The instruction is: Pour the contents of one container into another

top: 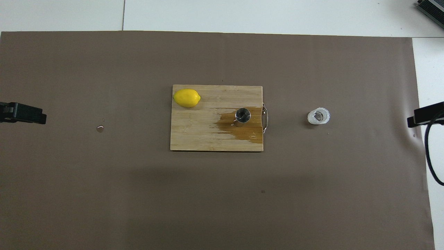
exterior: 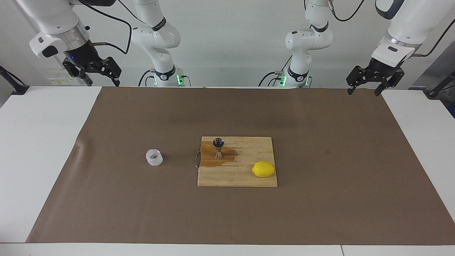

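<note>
The small ribbed clear glass cup (exterior: 154,157) (top: 318,116) stands upright on the brown paper, beside the cutting board toward the right arm's end. The silver hourglass jigger (exterior: 218,148) (top: 242,115) stands upright on the wooden cutting board (exterior: 245,177) (top: 197,135), in a dark wet patch (top: 248,132). My right gripper (exterior: 102,81) hangs open and empty, high over the middle of the table's edge at its own end. My left gripper (exterior: 363,91) waits open and empty over the middle of the opposite edge. Neither is close to the cup or the jigger.
A yellow lemon (exterior: 263,169) (top: 187,98) lies on the board's corner farthest from the robots, toward the left arm's end. A metal handle (top: 265,118) sticks out of the board toward the cup. A small droplet (top: 100,128) sits on the brown paper (exterior: 320,199).
</note>
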{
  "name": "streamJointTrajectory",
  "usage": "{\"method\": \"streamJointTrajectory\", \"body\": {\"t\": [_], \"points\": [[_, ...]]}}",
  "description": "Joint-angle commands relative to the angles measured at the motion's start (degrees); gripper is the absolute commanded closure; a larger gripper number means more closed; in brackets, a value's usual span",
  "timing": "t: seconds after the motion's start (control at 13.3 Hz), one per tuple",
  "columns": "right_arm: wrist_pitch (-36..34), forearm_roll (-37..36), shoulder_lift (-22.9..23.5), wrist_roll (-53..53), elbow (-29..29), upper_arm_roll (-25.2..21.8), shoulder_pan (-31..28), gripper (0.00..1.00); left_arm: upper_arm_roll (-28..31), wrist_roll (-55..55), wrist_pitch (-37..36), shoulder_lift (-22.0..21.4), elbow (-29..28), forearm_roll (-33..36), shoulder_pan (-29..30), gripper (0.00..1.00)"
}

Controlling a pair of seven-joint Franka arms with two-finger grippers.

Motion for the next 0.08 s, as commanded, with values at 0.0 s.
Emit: {"method": "streamJointTrajectory", "body": {"t": [0.0], "points": [[3.9, 0.5, -2.0, 1.0, -3.7, -1.4, 2.1, 0.00, 0.5, 0.3, -0.4, -1.4, -1.3, -0.5, -0.4, 0.00]]}}
